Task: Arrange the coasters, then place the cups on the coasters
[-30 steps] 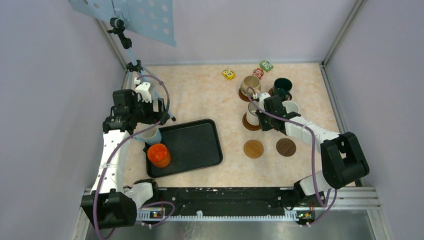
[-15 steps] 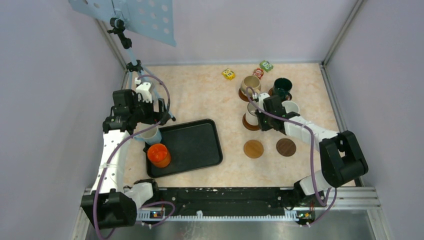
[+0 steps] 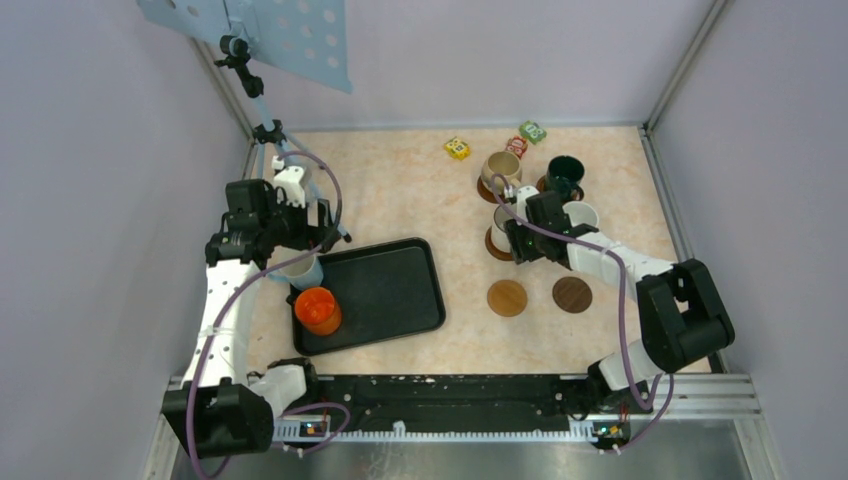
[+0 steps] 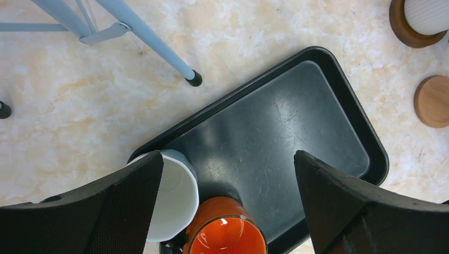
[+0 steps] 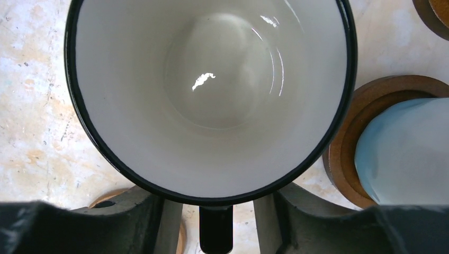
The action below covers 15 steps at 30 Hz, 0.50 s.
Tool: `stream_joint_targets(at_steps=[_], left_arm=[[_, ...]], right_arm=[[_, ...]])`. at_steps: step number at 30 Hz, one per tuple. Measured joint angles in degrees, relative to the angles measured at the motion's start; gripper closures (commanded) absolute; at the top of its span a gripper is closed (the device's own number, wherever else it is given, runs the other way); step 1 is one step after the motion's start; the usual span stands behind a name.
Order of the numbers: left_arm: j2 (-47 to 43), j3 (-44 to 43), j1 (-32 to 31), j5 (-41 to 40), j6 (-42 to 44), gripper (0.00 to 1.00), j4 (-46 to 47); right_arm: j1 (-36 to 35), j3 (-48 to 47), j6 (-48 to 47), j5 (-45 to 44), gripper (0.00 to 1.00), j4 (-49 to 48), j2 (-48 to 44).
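A white cup with a dark rim (image 5: 212,95) stands on a brown coaster (image 3: 497,248). My right gripper (image 5: 216,211) is open, its fingers (image 5: 159,222) on either side of the black handle (image 5: 216,233) with a gap on each side. A beige cup (image 3: 500,168), a dark green cup (image 3: 565,172) and a white cup (image 3: 581,214) also sit on coasters. Two coasters (image 3: 507,297) (image 3: 572,294) are bare. My left gripper (image 4: 227,159) hangs wide open above an orange cup (image 4: 225,233) and a white cup (image 4: 172,196).
A black tray (image 3: 390,290) lies left of centre, with the orange cup (image 3: 318,309) on its near left corner. Small yellow, red and green blocks (image 3: 457,148) lie at the back. A blue stand's legs (image 4: 159,47) rest behind the tray.
My right gripper's jaws have parted from the dark-rimmed cup's handle. Both arms have hardly moved, and the left gripper stays open.
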<state>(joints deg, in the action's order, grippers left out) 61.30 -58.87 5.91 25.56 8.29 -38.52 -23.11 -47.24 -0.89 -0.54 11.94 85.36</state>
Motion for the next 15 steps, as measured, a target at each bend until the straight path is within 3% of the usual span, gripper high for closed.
stream_joint_targets(at_steps=[6, 15], left_arm=[[0.1, -1.2, 0.0, -0.7, 3.8, 0.01, -3.9], [1.2, -3.7, 0.2, -4.2, 10.2, 0.01, -12.0]], right_arm=[[0.0, -0.2, 0.0, 0.7, 0.36, 0.6, -0.1], [0.0, -8.4, -2.2, 4.0, 0.28, 8.1, -1.0]])
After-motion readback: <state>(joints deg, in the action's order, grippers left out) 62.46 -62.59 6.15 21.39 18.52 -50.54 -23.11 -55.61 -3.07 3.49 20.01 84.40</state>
